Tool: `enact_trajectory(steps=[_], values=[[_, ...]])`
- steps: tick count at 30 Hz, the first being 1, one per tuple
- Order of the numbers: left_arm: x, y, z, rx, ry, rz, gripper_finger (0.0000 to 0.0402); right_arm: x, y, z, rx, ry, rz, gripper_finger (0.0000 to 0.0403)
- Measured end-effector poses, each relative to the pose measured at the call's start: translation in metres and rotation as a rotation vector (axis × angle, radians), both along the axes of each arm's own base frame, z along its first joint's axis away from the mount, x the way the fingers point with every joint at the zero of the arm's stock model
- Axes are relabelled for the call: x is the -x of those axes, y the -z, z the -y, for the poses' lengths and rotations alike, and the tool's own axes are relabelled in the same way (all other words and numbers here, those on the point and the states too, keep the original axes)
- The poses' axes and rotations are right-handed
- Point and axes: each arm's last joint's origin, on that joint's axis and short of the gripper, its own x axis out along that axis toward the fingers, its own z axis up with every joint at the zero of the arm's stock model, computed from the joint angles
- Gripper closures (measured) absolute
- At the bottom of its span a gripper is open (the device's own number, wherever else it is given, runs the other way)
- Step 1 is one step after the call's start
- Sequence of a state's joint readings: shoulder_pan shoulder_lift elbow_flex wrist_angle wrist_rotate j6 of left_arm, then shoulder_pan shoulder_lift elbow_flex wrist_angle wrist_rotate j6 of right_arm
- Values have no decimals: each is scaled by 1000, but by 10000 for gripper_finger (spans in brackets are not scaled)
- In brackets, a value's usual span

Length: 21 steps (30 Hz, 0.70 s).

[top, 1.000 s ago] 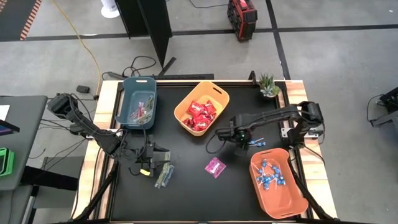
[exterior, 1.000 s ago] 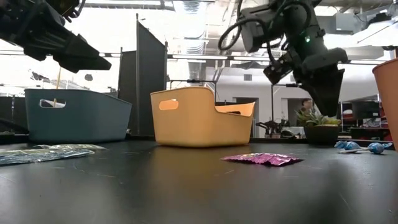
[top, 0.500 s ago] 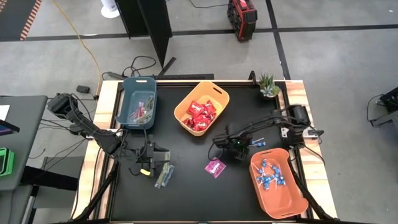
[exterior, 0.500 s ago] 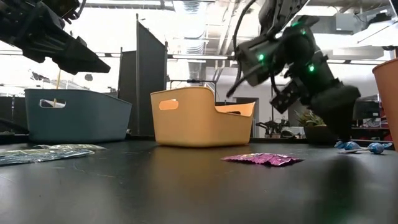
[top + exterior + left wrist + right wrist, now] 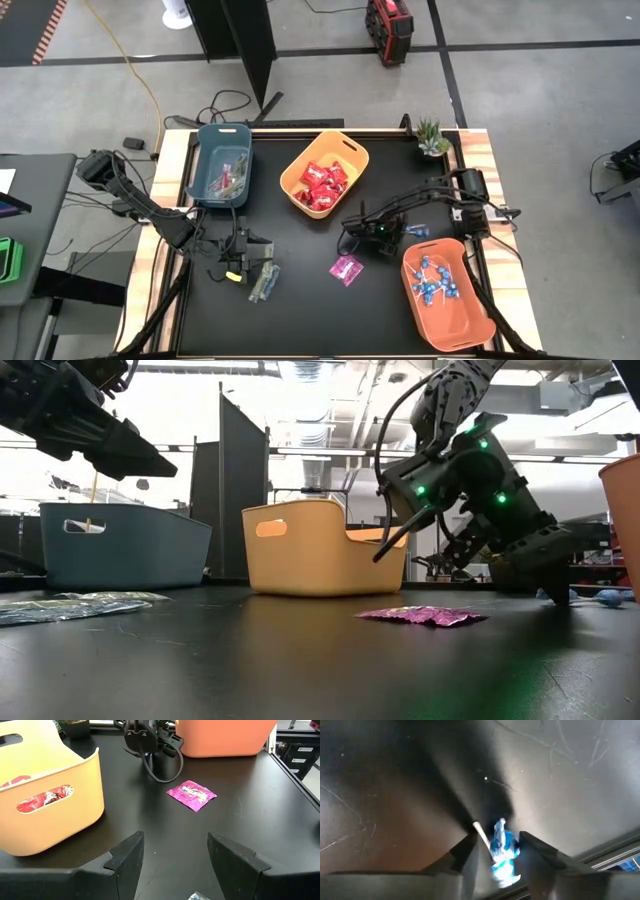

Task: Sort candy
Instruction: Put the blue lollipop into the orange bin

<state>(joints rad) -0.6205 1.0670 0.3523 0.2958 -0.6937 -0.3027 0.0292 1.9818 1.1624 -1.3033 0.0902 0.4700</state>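
Right jaws [image 5: 496, 851] sit low on the table [image 5: 300, 300] straddling 2 blue lollipops [image 5: 504, 851], not clamped yet, beside the orange bin [image 5: 470, 320]. Left jaws [image 5: 175, 852] hang open above green stick packets [image 5: 264, 283]; a magenta packet [image 5: 346, 268] lies between.

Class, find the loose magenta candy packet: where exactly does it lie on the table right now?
In the high view the magenta packet lies flat on the black table, right of centre, below the yellow bin and left of the orange bin.
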Motion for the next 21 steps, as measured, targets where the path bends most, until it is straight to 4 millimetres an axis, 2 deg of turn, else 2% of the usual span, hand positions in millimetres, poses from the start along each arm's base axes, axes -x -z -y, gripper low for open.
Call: enact_trajectory(steps=[10, 14, 21], values=[[0, 0, 0, -2, 1, 0, 189, 0, 1, -1, -6, -9, 19, 392], [0, 0, 0, -2, 0, 0, 189, -3, -10, -3, 24, -35, 81, 395], [0, 0, 0, -2, 0, 1, 189, -6, -42, -3, 39, -30, 227, 401]])
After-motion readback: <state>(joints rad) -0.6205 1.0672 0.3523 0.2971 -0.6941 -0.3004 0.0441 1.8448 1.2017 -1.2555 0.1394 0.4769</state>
